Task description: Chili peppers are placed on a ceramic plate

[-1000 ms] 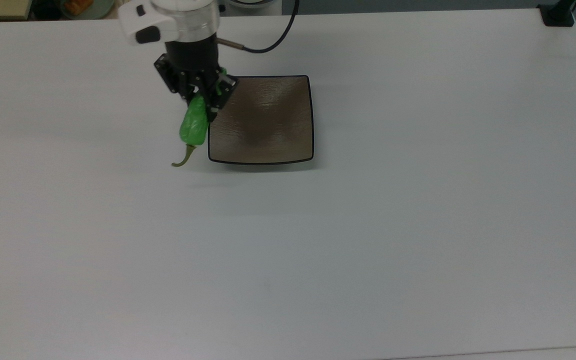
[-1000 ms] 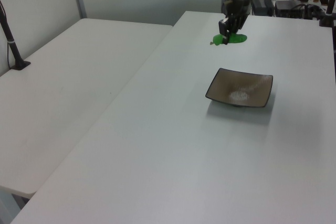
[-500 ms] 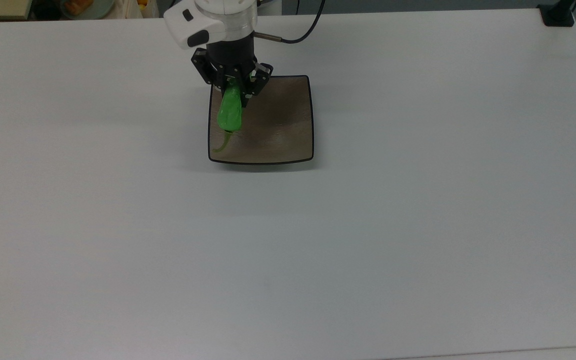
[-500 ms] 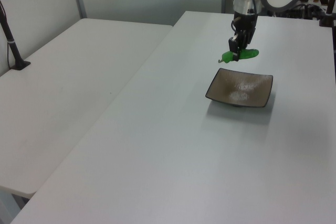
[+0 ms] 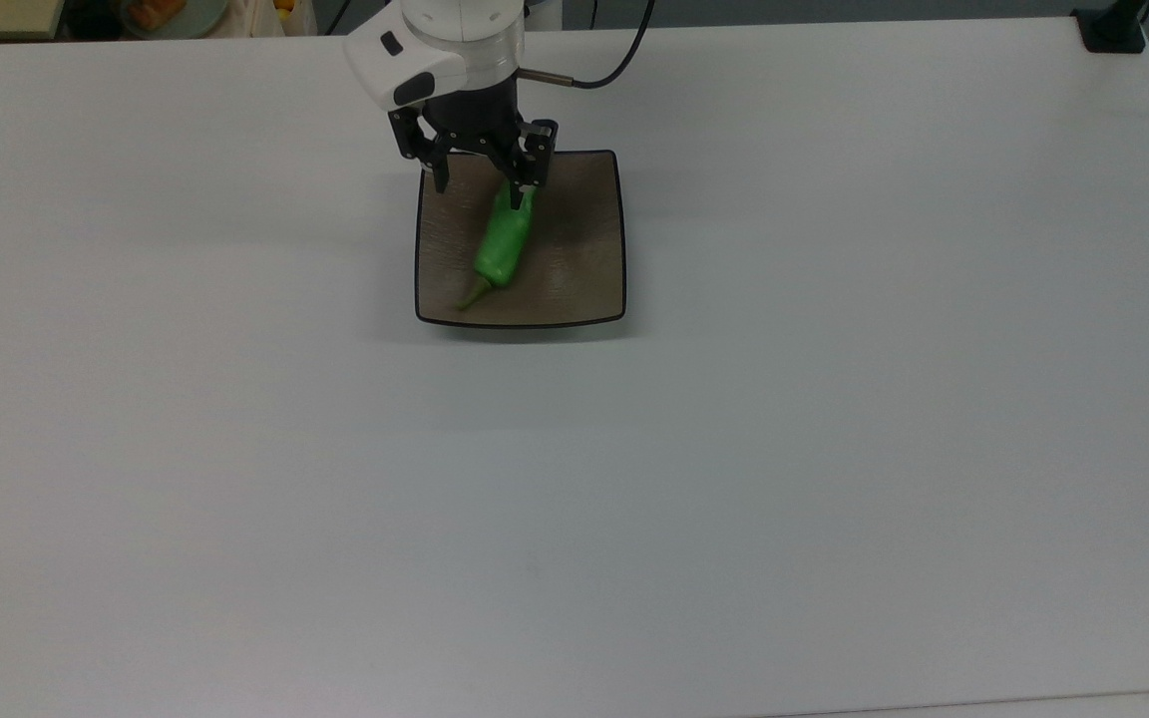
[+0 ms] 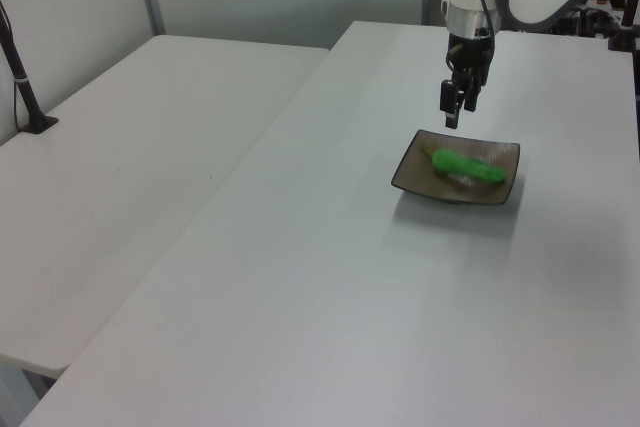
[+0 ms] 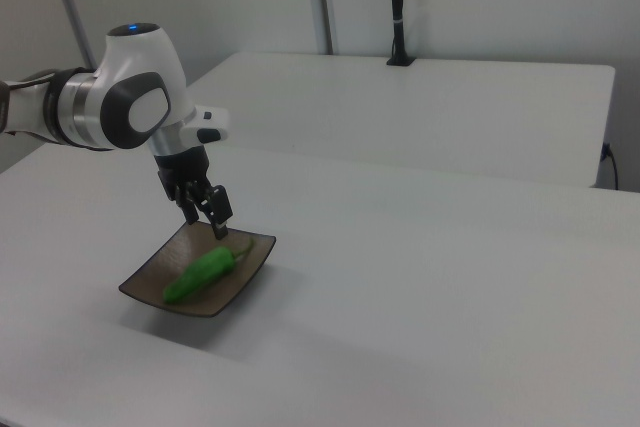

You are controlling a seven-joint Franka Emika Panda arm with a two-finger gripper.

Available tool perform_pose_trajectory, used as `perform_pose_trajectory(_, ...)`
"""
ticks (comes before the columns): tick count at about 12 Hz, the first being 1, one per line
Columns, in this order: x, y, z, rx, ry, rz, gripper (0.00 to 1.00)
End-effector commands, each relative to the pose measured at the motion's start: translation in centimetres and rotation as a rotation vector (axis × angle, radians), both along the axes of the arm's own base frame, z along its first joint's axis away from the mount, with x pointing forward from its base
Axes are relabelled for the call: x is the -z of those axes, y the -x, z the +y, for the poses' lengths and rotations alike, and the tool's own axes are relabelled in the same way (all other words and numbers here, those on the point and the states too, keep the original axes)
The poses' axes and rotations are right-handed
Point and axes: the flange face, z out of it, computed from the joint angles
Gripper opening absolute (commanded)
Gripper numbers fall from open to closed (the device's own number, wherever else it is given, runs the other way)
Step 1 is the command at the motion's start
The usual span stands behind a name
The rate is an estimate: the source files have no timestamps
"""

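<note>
**Pepper dropped onto plate, gripper let go**

Since 0.5 s ago your pepper has left the fingers and now lies on the plate; a sec ago it was hanging off the plate's left edge in the top view, w/ the stem over bare table. The gripper has opened up and sits lower than before.

Where things are now:

- Pepper: lying flat inside the plate, slanted. In the top view its stem end points toward the plate's lower-left corner and the fat body runs up toward the plate's far edge, near one fingertip. In the left view the pepper lies across the plate's middle. In the right view the pepper has its thin stem curling up toward the plate's back corner.
- Plate: square, brown-grey, dark rim. You see it in the left view and the right view, resting on the white table, same spot as before.
- Gripper: fingers spread apart, nothing between them. In the left view the gripper hangs above the plate's far edge, clear of the pepper. In the right view the gripper hangs just over the plate's back edge, tips pointing down.
- Arm's cable loops behind the wrist in the top view.
</note>
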Motion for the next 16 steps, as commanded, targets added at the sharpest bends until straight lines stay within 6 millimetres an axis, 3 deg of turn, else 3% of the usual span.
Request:
perform_pose_trajectory(1,-0.7,0.6,0.2,-0.018,-0.002,0.015,1.0)
perform_pose_trajectory(5,-1.7,0.6,0.0,-0.103,0.021,0.049,1.0)
perform_pose_trajectory(7,-3.7,0.4,-0.1,-0.237,0.028,0.097,1.0)
perform_pose_trajectory(11,-9.3,-1.2,-0.2,-0.248,0.012,0.155,1.0)
perform_pose_trajectory(12,-10.0,-1.1,-0.1,-0.251,0.011,0.144,1.0)
perform_pose_trajectory(14,-11.0,-0.9,2.0,-0.286,0.016,0.154,1.0)
perform_pose_trajectory(16,-12.1,-0.5,2.0,-0.296,0.018,0.139,1.0)
